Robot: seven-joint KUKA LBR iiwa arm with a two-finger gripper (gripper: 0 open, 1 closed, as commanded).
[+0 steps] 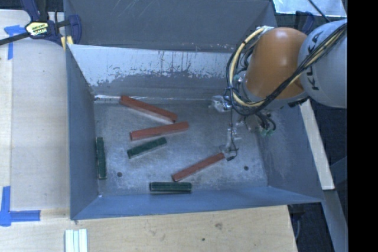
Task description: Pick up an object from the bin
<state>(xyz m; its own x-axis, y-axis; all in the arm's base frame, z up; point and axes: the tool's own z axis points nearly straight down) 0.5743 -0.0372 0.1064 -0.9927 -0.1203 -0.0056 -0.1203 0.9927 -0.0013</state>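
Bin (80, 127): grey metal, sloped walls, scuffed floor; it held six loose sticks.
Far green stick (101, 157): dark green, lay along the wall, well apart from the claw on the view's left.
Middle green stick (146, 147): dark green, slightly tilted, level with the claw and well to its left.
Upper red-brown stick (147, 108): lay behind and left of the claw, near the back wall.
Second red-brown stick (159, 131): lay just behind the middle green stick, left of the claw.
Front green stick (170, 187): lay flat by the front wall, ahead and left of the claw.
Near red-brown stick (198, 167): the likely pick; it lay slanted on bare floor, apart from the others, its right end at the claw's tip.
Handling, judged: probably light, stiff and smooth-sided, not fragile. A hold across the narrow width near the middle would suit, since an end grip could let it swing or slip.
Claw (231, 150): hung low over the floor at that stick's right end. Whether it was spread or pressed together could not be told.
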